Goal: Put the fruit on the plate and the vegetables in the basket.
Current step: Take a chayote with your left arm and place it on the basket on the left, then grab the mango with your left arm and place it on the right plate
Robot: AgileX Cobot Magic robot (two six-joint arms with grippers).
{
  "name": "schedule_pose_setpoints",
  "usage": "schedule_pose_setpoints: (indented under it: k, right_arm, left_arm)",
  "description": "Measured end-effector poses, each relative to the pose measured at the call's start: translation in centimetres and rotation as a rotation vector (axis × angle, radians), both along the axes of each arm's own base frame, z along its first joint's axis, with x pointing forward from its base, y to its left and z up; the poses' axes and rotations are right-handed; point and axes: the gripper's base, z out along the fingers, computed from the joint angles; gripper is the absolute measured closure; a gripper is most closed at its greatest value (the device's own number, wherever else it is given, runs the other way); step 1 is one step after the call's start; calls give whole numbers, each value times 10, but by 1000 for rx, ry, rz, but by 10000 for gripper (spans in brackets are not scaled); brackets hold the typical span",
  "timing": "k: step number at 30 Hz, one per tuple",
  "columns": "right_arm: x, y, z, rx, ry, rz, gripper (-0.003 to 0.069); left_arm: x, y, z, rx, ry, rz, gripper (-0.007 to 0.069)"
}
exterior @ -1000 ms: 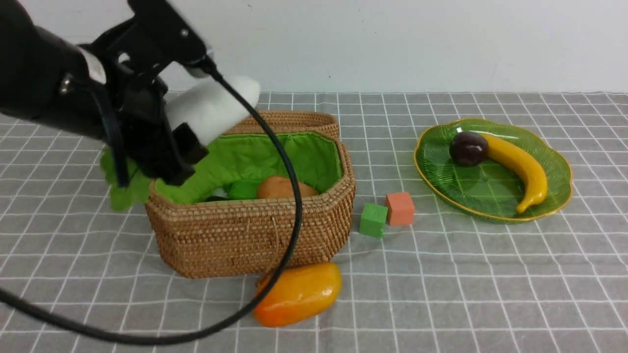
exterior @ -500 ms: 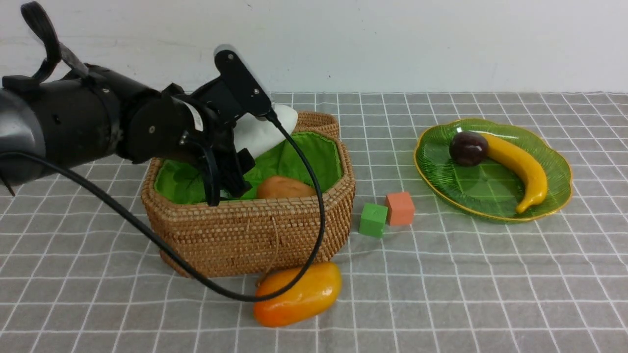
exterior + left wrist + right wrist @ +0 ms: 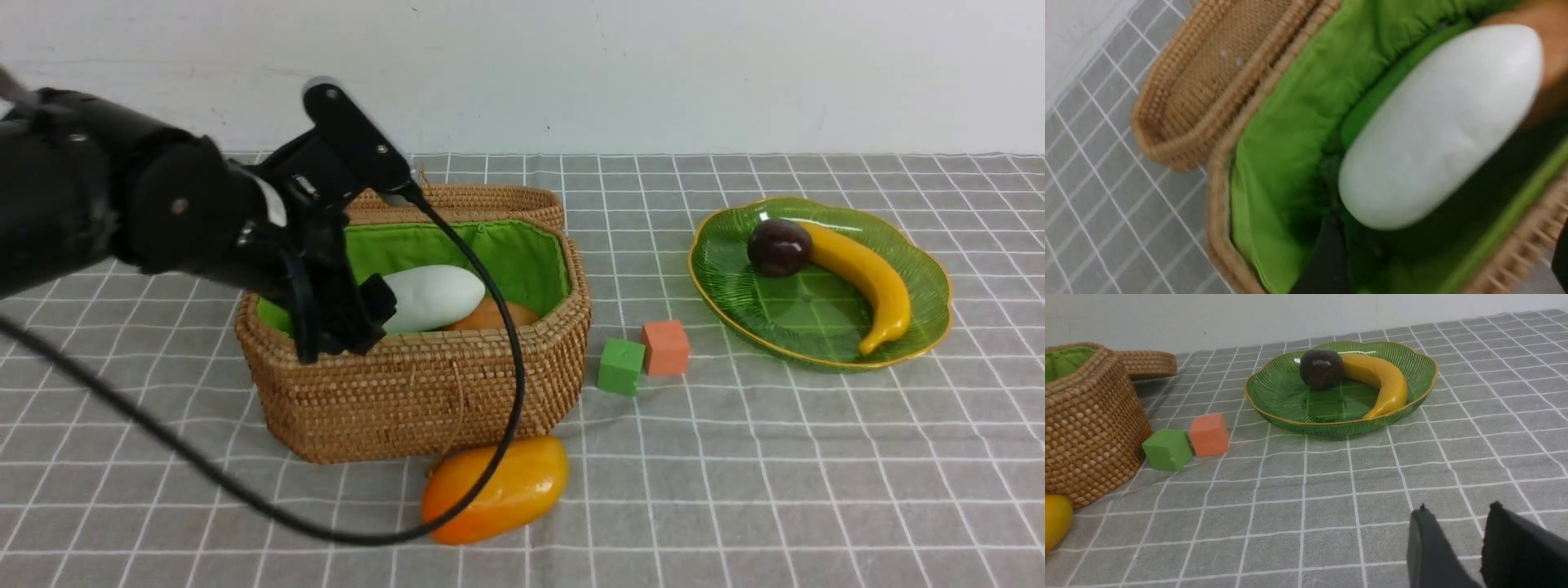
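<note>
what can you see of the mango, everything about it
The mango is a glossy oval toy fruit, yellow-orange over most of its skin and deeper reddish-orange at its left end, with no stem or leaf in sight. It looks smooth, like painted plastic or foam. It lies on its side on the gray gridded tabletop, right in front of the woven basket. A black cable crosses in front of it; whether that or the basket's cord touches it, I cannot tell.

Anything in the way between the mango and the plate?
The green cube and orange cube sit just beside the direct line from mango to plate; lifting should clear them. The cable crosses the mango in the front view; contact is unclear.
</note>
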Motion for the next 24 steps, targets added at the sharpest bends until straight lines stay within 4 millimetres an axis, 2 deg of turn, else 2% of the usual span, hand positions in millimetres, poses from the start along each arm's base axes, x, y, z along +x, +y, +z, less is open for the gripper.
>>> schedule_pose_setpoints:
  k: [4, 5, 6, 7, 11, 14, 17, 24]
  right_arm:
    - [0, 0, 0, 0, 0, 0, 444]
    - [0, 0, 0, 0, 0, 0, 444]
    - [0, 0, 0, 0, 0, 0, 442]
    - [0, 0, 0, 0, 0, 0, 440]
    - [0, 0, 0, 0, 0, 0, 435]
    - [0, 0, 0, 0, 0, 0, 431]
    - [0, 0, 0, 0, 0, 0, 424]
    - [0, 0, 0, 0, 0, 0, 421]
  left_arm:
    - [-36, -6, -1, -75, 32, -39, -10]
    - [-38, -8, 0, -75, 25, -48, -8]
    - [-49, -15, -4, -86, 35, -87, 1]
    - [-66, -32, -9, -107, 59, -162, 15]
    - [-87, -65, -22, -131, 130, -259, 27]
    - [-85, -79, -31, -138, 171, -254, 29]
    - [-65, -94, -47, -106, 209, -219, 29]
    - [-37, -112, -74, 37, 236, -239, 30]
